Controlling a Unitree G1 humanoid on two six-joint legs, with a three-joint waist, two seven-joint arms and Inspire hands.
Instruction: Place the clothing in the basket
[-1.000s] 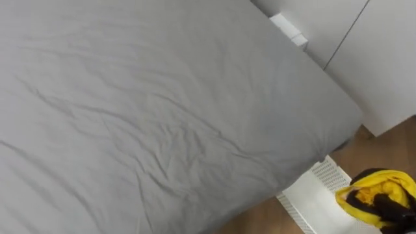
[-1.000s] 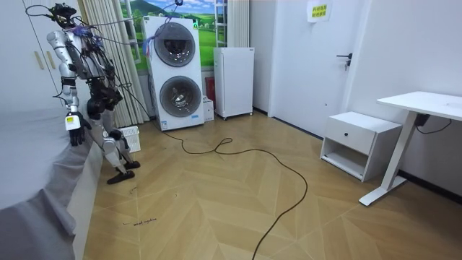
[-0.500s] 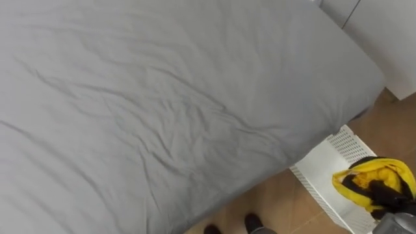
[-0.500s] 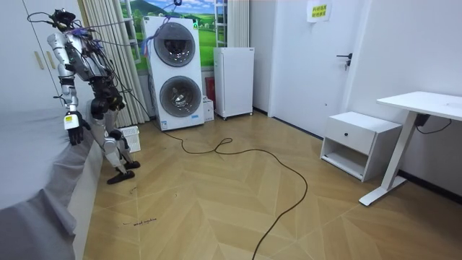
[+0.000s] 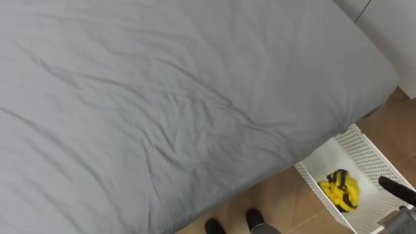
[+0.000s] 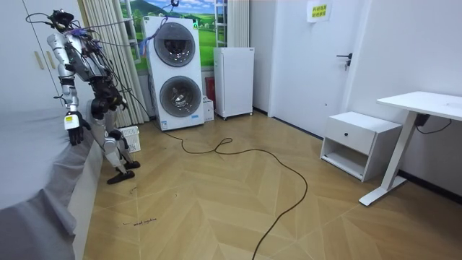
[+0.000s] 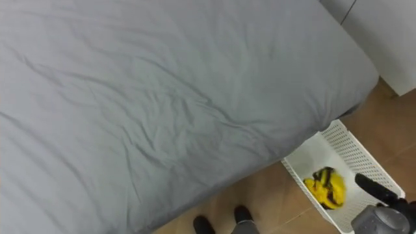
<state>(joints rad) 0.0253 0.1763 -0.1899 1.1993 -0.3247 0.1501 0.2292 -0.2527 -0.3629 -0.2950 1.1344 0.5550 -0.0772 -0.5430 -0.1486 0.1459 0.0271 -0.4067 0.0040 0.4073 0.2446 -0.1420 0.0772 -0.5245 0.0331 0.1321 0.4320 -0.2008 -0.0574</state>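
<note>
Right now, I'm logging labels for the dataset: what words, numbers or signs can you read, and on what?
Wall sign: yellow-green, print too small to read.
Washers: no print that can be read.
Bed, basket, clothes: none.

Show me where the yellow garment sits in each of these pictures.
Left eye view: the yellow garment lies in the white basket, lower right.
Right eye view: lower right too, inside the basket.
Room view: too small to tell; the basket stands by the robot's legs.
Shared landmark: the basket beside the grey bed.
</note>
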